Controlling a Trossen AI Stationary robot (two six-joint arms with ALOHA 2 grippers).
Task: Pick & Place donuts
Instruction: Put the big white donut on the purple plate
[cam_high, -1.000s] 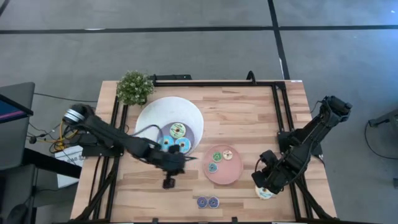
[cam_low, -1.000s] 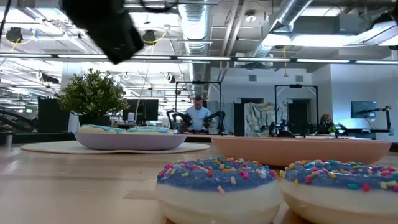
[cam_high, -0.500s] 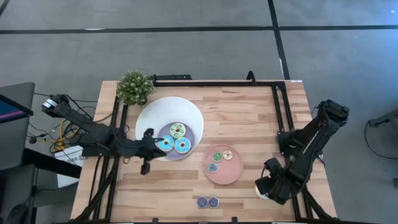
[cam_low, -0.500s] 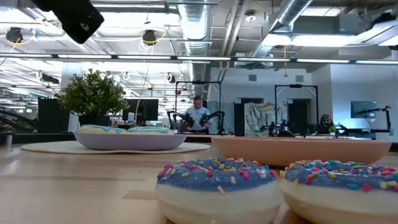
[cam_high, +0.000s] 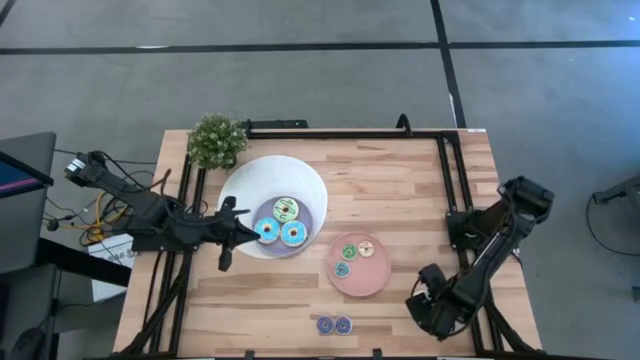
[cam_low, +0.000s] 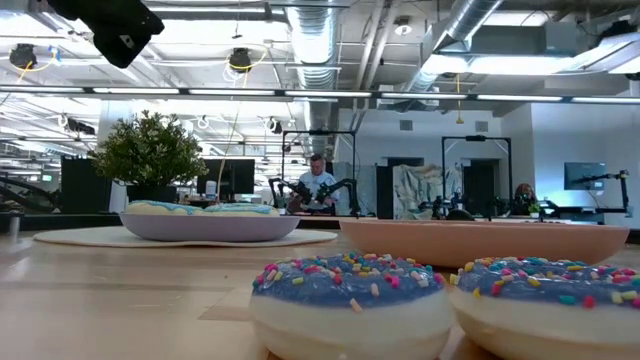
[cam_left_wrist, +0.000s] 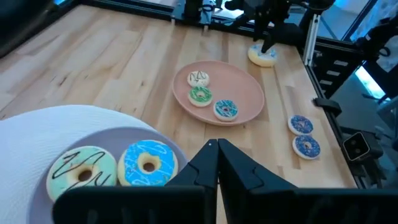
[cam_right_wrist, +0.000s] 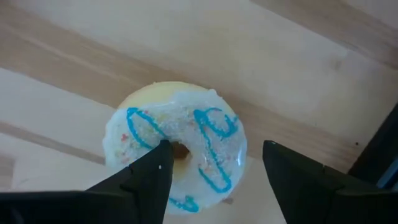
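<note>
My right hand (cam_right_wrist: 211, 177) hangs just over a white-iced donut (cam_right_wrist: 177, 146) with blue squiggles, which lies flat on the tabletop (cam_high: 390, 190) near the right front corner. My fingers (cam_right_wrist: 146, 177) are spread apart: one tip sits over the donut's hole, the other stands off past its rim, so the hand is released and grips nothing. In the high view that arm covers the donut.

Close to the front edge, two small blue-iced donuts (cam_high: 334, 325) with sprinkles lie side by side, touching or nearly so; the low view sees them large, right before its lens.

A little farther in stands the pink plate (cam_high: 372, 280), and on it three small donuts (cam_high: 353, 255): a green one, a white one and a blue one, close together.

My left hand (cam_high: 222, 262) is clenched shut on nothing, its two fingers pressed together and pointing toward the right, just beside the near left rim of the big white mat (cam_high: 262, 172). In the lilac dish on it lie a blue donut (cam_high: 293, 234), another blue one (cam_high: 266, 230) partly under my arm, and a pale green donut (cam_high: 286, 209) with dark squiggles.

At the far left corner stands a small potted plant (cam_high: 216, 140)
</note>
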